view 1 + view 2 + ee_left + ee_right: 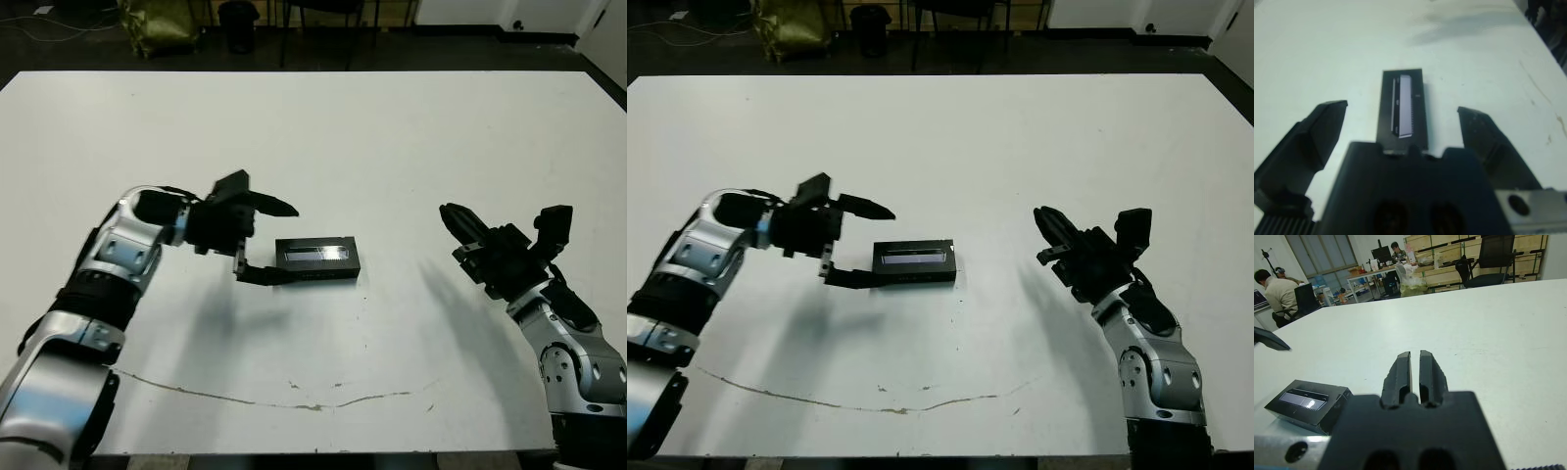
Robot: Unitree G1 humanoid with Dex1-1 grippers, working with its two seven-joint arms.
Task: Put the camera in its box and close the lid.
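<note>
The box (316, 259) lies near the middle of the surface (323, 127), with the lid (315, 253) seated on top, its bluish strip facing up. The camera itself is not visible; I judge it to be inside, though the pictures cannot confirm this. The long axis of the box runs parallel to the near edge of the surface. My left end effector (266, 240) stands at the box's left short end, fingers spread wide: the lower fingertip (257, 276) is touching or just beside that end, the upper finger (274, 206) hangs above and clear of it, and nothing is held. In the left wrist view the box (1402, 108) extends straight away between the two fingers, so its long axis is aligned with my reach. My right end effector (460, 227) is well apart toward the right edge, fingers (1410, 372) pressed nearly together and empty. The left arm is much the nearer. If the lid needs a final press, I judge the left should make it.
</note>
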